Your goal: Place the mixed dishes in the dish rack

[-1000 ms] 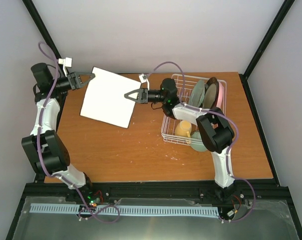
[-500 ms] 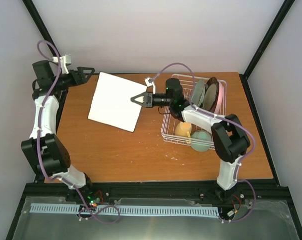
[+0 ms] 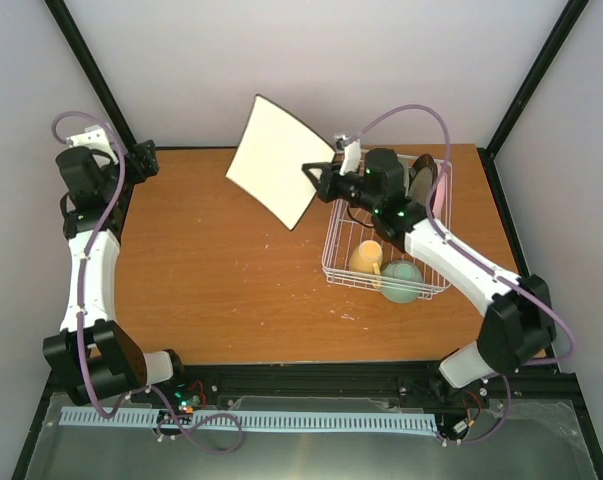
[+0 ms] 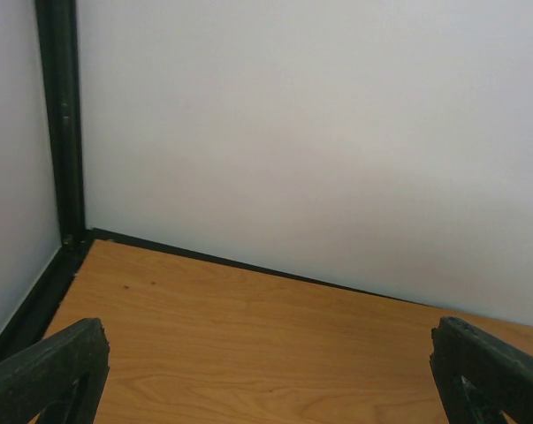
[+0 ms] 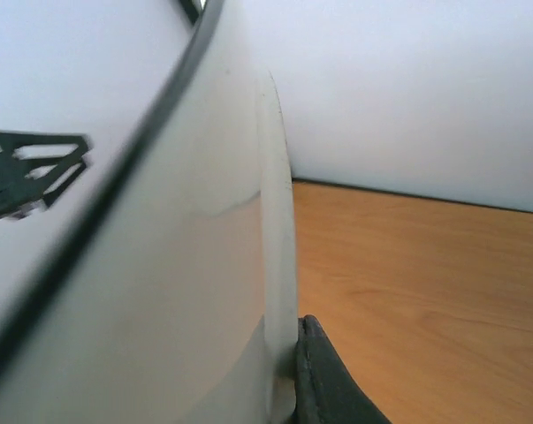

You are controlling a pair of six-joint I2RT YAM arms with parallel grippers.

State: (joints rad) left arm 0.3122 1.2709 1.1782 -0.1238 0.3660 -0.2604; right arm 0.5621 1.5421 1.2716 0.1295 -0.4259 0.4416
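Top external view: my right hand [image 3: 316, 177] clamps the white square plate [image 3: 274, 160] on edge, likely to suit the dish rack [image 3: 328, 256] prongs. My left hand [image 3: 144, 160] sits spread and empty, well clear.

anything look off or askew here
Only the white square plate: it hangs tilted in mid-air left of the dish rack, pinched at one edge by the right tool. Nothing looks spilled or broken.

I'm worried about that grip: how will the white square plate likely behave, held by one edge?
The white square plate looks stiff: no sag though the right claw pinches only one edge. Its glossy face seems slippery, so it might pivot in that grip. Raised above the table, it could chip if dropped.
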